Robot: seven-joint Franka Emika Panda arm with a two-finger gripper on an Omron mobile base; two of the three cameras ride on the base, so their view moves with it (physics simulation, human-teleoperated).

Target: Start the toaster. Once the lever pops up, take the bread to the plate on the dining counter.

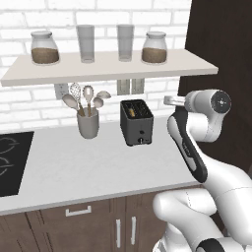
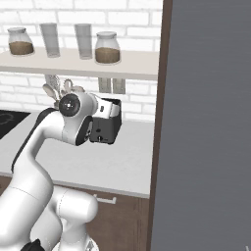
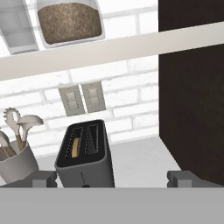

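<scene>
— Two slots on that small dark grey boxy toaster (image 3: 85, 157)?
— Yes, golden-brown bread slice (image 3: 76, 146) in the left one; it stands on the pale counter (image 1: 74, 167) beside the grey utensil cup (image 1: 88, 123). Gripper (image 3: 113, 178) spread wide, empty.

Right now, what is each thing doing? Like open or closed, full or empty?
toaster: upright on the counter, bread in one slot.
bread: down in the toaster's left slot in the hand view.
gripper: open, empty, short of the toaster.
jars: lidded, partly full of brown stuff.
glasses: upright, empty.
utensil cup: upright, holding spoons and a whisk.
</scene>
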